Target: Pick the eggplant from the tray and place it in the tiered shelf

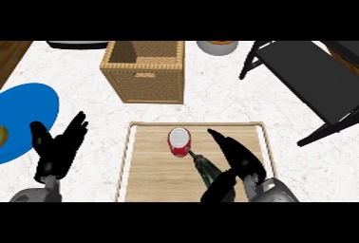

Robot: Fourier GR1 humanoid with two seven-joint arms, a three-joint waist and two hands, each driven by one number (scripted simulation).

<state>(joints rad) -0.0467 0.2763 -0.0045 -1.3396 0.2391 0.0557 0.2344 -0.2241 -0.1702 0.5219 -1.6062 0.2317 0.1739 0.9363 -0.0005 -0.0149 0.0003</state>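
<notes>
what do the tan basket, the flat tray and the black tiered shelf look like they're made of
The tan woven basket looks like wicker or rattan: a fine weave pattern on its walls. The flat pale tray looks like light wood, with faint grain and a tan rim. The black tiered shelf looks like matte dark metal, though painted wood is possible.

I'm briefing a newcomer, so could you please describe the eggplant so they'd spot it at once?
Find the wooden tray at the counter's near edge. The eggplant lies on it, right of centre, under the right hand. It is dark and elongated, unlike the red can touching its far tip.
</notes>
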